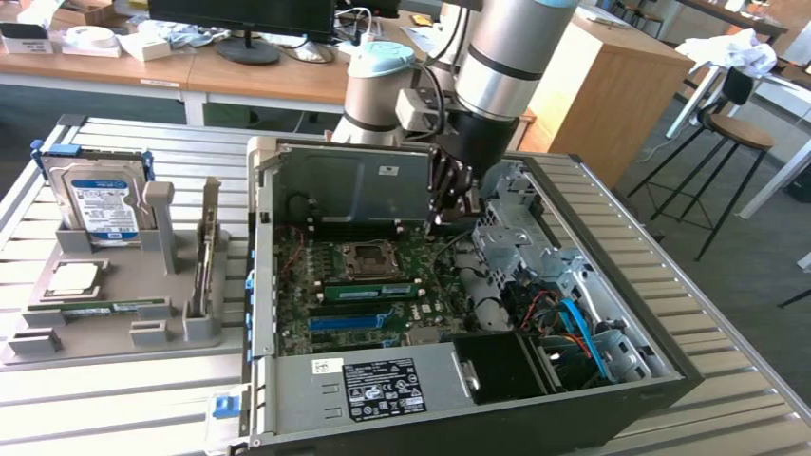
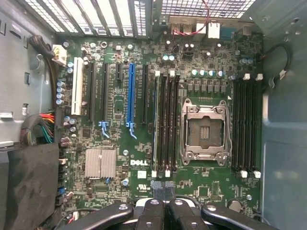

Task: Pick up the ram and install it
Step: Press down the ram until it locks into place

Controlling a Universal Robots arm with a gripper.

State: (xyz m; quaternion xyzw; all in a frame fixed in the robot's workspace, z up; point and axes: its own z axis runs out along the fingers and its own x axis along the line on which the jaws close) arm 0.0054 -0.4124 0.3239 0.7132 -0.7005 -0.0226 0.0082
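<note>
A long green ram (image 1: pixel 370 288) stands seated in a slot on the motherboard (image 1: pixel 332 334), just in front of the processor socket (image 1: pixel 367 255). The wrist view sees its thin top edge (image 2: pixel 155 120) in the outermost of the black slots beside the socket (image 2: pixel 203 129). My gripper (image 1: pixel 450 201) hangs above the board inside the open computer case, off to the exterior view's right of the socket and clear of the ram. Its fingertips (image 2: pixel 163 189) are shut with nothing between them. Another green stick (image 1: pixel 99 306) stands on its long edge in the grey holder outside the case.
The grey holder (image 1: pixel 152 334) at the exterior view's left also carries a hard drive (image 1: pixel 102 204), a silver processor chip (image 1: pixel 74 277) and an expansion card (image 1: pixel 207 252) on edge. A metal drive cage (image 1: pixel 519 237) and cables (image 1: pixel 571 318) crowd the case's right side.
</note>
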